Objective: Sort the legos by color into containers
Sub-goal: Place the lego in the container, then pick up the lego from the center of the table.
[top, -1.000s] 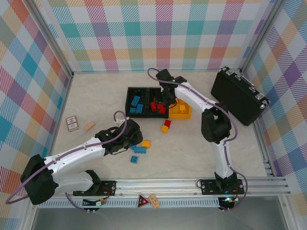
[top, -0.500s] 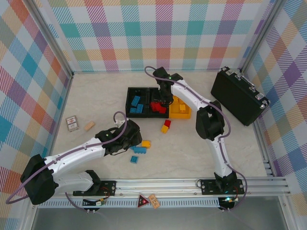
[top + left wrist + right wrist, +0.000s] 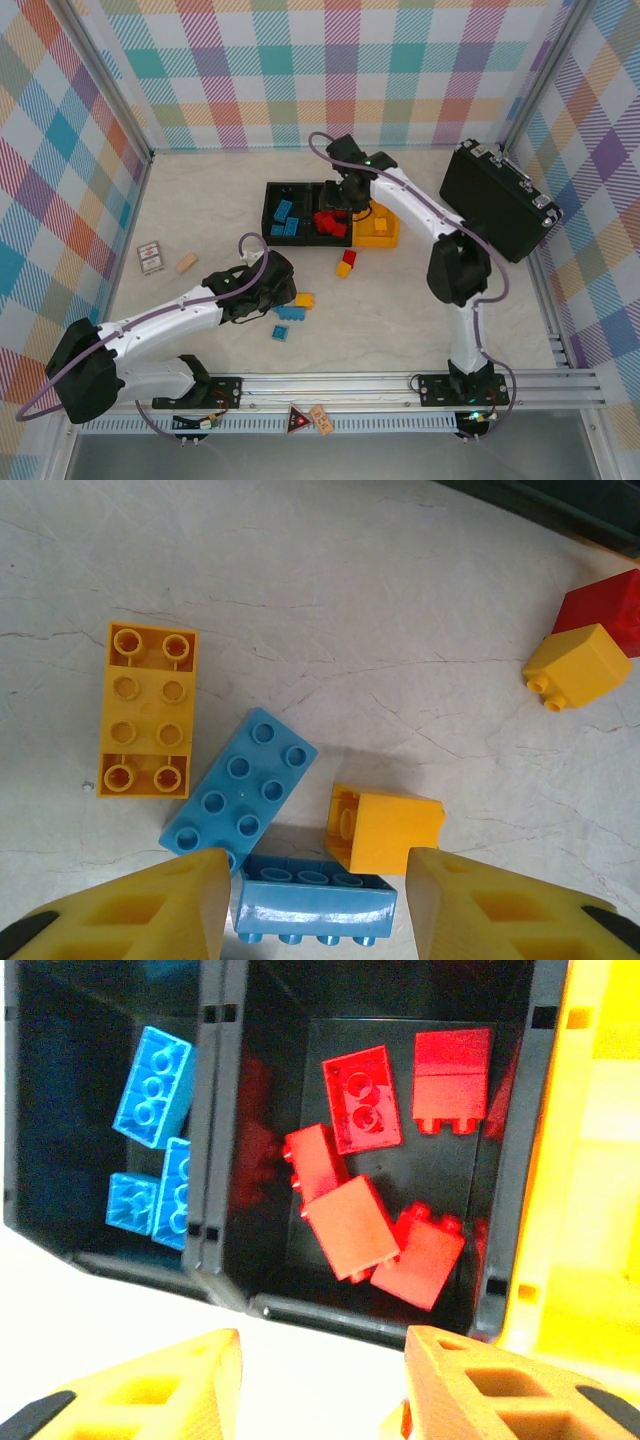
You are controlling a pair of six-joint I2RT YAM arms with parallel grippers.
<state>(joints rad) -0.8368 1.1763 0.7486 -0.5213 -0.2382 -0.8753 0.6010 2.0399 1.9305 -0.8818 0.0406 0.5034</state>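
Parted within the last second and raised a little with its arm: fingers of the right tool (image 3: 322, 1360), now open and holding nothing, poised above the near wall of the middle black bin (image 3: 450, 1170). Inside that bin, five red legos (image 3: 350, 1225) in a loose heap. Next door in the left black bin (image 3: 60, 1110), blue legos (image 3: 152, 1085). On the other side, joined to the row, the yellow-orange bin (image 3: 600, 1160). From overhead, same tool (image 3: 350, 198) above the row of bins.

Unmoved meanwhile, left tool (image 3: 318, 872), low over the marbled surface (image 3: 400, 600) and half open above a blue lego (image 3: 315, 910) turned on its side, studs facing the bottom of the wrist view, one yellow finger at each end. Against that lego's far side, a small orange lego (image 3: 385, 828), also tipped over. Overlapped at one corner, a flat blue eight-stud lego (image 3: 240, 780). Just left of it, a flat orange eight-stud lego (image 3: 148, 710). Well apart toward the bins, a yellow lego (image 3: 580, 665) touching a lone red lego (image 3: 612, 605).

Farther out, from overhead: one more small blue lego (image 3: 280, 332) near the left arm, tan block (image 3: 186, 262) and small printed card (image 3: 150, 257) toward the left wall, large black case (image 3: 497, 200) at the right.
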